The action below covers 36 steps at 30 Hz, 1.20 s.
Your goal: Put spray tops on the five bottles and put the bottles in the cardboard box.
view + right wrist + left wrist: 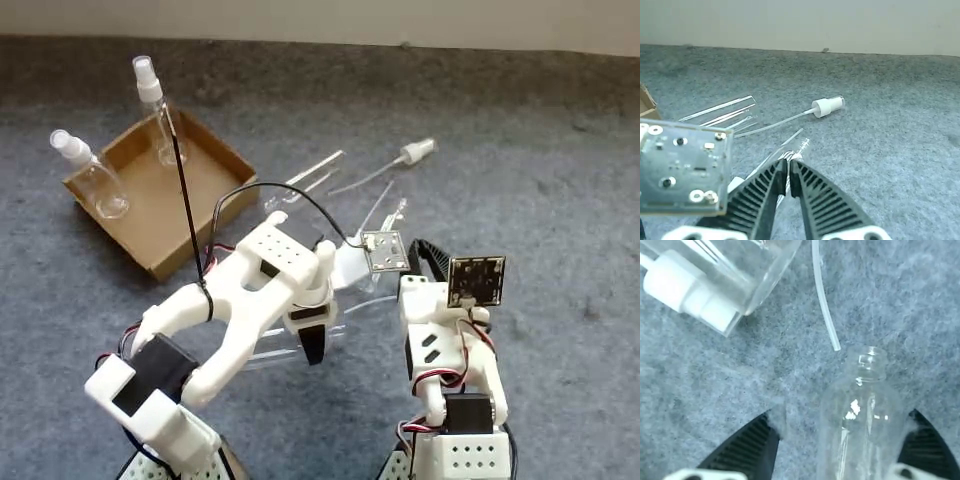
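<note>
High view: two capped bottles (95, 180) stand in the cardboard box (150, 255); a loose spray top (418, 151) lies on the carpet (560, 180) beyond the arms

Left wrist view: the left gripper (840, 445) has its jaws apart astride an uncapped bottle (860, 415), with a tube (824, 305) ending near its neck

Right wrist view: the right gripper (789, 167) has its jaws together, the spray top well beyond

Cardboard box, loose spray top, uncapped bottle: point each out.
cardboard box (150, 215), high view, bare floor inside.
loose spray top (827, 106), right wrist view, white head.
uncapped bottle (862, 420), left wrist view, clear body below the neck.

one overhead; two close — shared carpet (560, 150)
</note>
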{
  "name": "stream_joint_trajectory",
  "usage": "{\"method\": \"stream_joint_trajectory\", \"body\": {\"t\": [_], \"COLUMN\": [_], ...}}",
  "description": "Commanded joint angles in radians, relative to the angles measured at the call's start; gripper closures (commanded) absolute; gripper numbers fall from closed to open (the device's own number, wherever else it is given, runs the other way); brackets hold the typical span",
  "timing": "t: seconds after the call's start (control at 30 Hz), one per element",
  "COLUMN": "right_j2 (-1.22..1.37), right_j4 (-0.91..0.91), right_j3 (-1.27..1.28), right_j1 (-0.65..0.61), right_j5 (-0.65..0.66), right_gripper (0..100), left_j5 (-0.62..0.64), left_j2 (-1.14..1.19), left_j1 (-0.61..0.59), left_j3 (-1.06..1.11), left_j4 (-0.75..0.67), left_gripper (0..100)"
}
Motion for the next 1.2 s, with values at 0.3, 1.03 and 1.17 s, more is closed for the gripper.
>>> {"method": "stream_joint_trajectory", "body": {"t": [0.3,1.03,1.17], "right_j2": [-0.016,-0.016,-0.013], "right_j4": [-0.033,-0.033,-0.031], "right_j3": [0.134,0.134,0.134], "right_j1": [0.013,0.013,0.013], "right_j5": [0.005,0.005,0.005], "right_gripper": [99.5,99.5,99.5], "left_j5": [-0.006,0.086,0.086], "left_j2": [-0.005,-0.001,0.004], "left_j1": [-0.027,-0.024,-0.027], "left_j3": [0.016,-0.099,-0.099], "left_j4": [0.011,0.014,0.014], "left_gripper": [66,66,66]}}
